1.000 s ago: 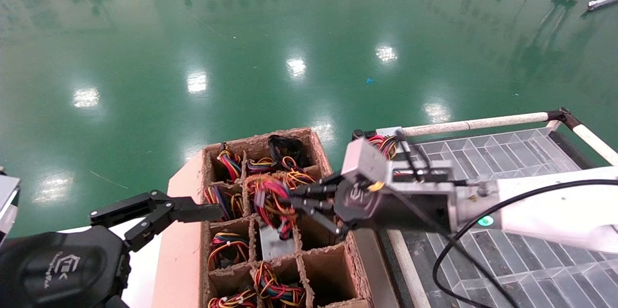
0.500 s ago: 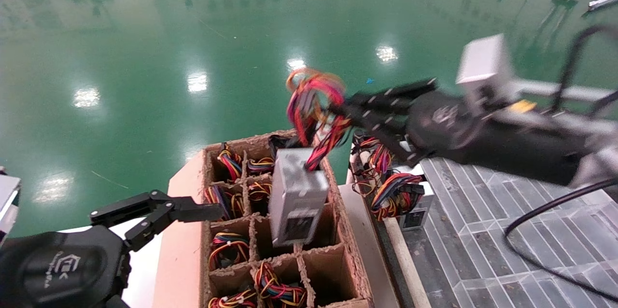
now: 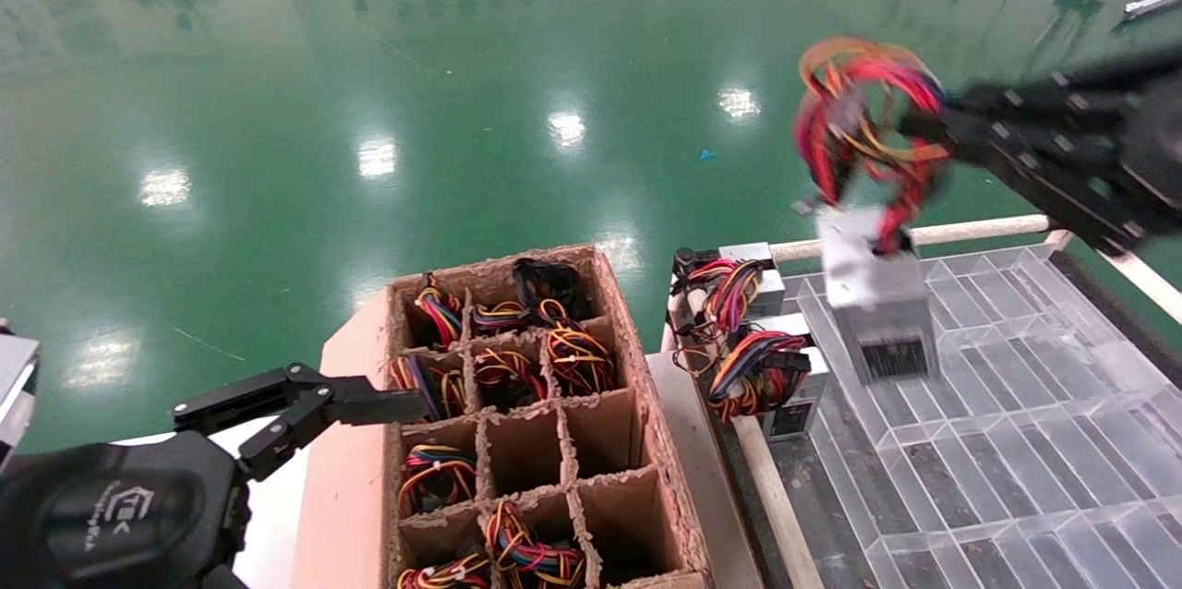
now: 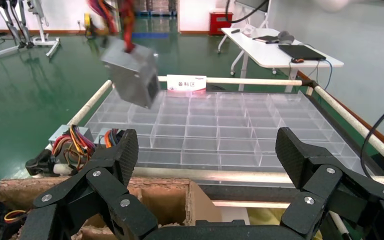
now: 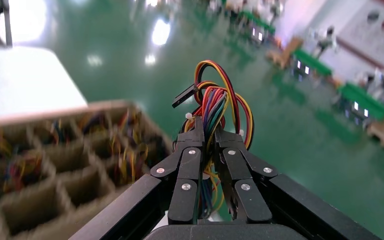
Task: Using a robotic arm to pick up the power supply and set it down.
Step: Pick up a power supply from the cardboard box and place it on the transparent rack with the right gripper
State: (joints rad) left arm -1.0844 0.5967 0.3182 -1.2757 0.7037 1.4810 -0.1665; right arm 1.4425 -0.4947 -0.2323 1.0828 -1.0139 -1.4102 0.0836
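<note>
The power supply, a grey metal box, hangs in the air by its red, orange and yellow wire bundle over the clear tray's far left part. My right gripper is shut on that bundle; in the right wrist view the wires pass between the closed fingertips of the gripper, and the box is hidden there. The left wrist view shows the hanging box from afar. My left gripper stays parked, open and empty, at the carton's near left corner.
A cardboard carton with divider cells holds several more wired units; some cells are empty. To its right lies a clear gridded tray with a white rail behind it. Two units stand at the tray's left edge.
My right gripper has pulled the power supply up out of a middle carton cell by its wires and swung it rightward over the clear tray. The left arm has not moved.
</note>
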